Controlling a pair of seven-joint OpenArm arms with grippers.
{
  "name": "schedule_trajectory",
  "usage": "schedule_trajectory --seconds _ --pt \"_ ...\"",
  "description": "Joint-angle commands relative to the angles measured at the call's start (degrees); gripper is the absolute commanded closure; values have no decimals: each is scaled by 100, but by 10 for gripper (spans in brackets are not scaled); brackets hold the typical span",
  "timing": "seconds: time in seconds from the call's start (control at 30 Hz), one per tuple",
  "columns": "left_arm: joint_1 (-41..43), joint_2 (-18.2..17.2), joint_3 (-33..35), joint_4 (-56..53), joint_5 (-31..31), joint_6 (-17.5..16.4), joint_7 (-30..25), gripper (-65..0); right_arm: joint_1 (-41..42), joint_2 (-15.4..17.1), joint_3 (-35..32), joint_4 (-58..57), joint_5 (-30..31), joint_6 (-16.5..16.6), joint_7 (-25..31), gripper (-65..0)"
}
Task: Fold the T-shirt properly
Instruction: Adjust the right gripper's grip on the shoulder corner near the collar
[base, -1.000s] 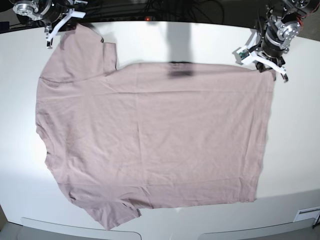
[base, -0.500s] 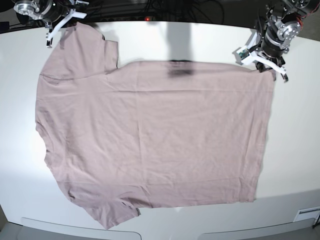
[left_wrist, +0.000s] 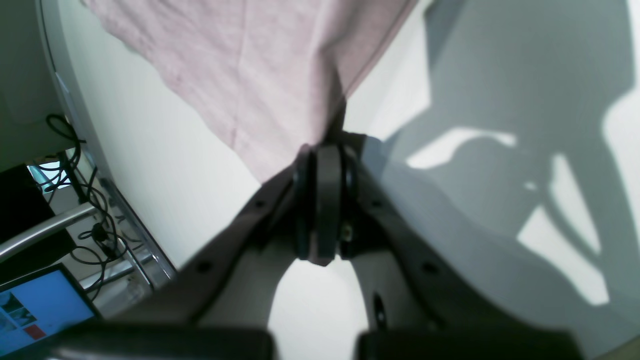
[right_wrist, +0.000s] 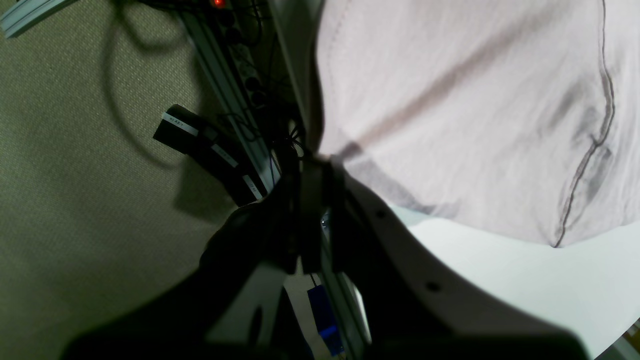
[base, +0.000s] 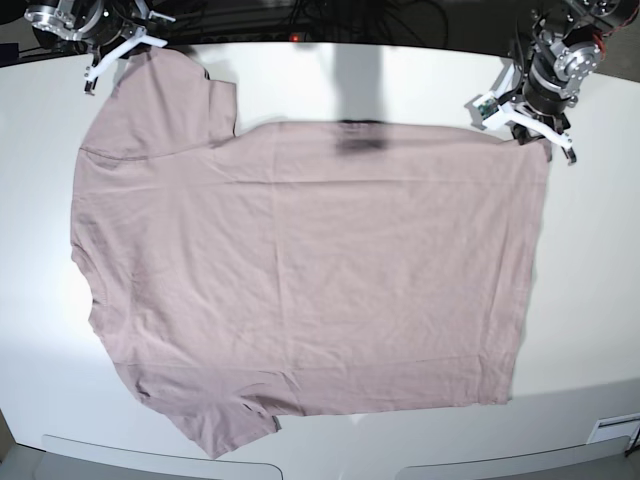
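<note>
The dusty-pink T-shirt (base: 310, 270) lies spread flat on the white table (base: 590, 280), collar side to the left and hem to the right. My left gripper (base: 543, 138) is at the far right hem corner. In the left wrist view it (left_wrist: 324, 147) is shut on that corner of the T-shirt (left_wrist: 270, 75). My right gripper (base: 140, 45) is at the far left sleeve, at the table's back edge. In the right wrist view it (right_wrist: 315, 160) is shut on the sleeve's edge, with the T-shirt (right_wrist: 475, 110) stretching away from it.
Cables and a power strip with a red light (right_wrist: 218, 3) lie beyond the table's far edge. A screen (left_wrist: 35, 310) and more cables (left_wrist: 85, 200) sit off the table's side. A small white part (base: 612, 428) is at the front right corner.
My right gripper has shifted slightly back and left, drawing the sleeve tip toward the table's far edge. The left gripper and the rest of the shirt have not moved.
</note>
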Motion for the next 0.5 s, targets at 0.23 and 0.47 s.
schedule_trajectory --seconds 0.23,0.47 --pt "160 -63 44 -177 -389 -522 457 0 -31 79 31 74 13 17 85 0" --pt "160 -68 44 -177 -389 -490 741 0 -31 79 31 210 522 -280 -568 0"
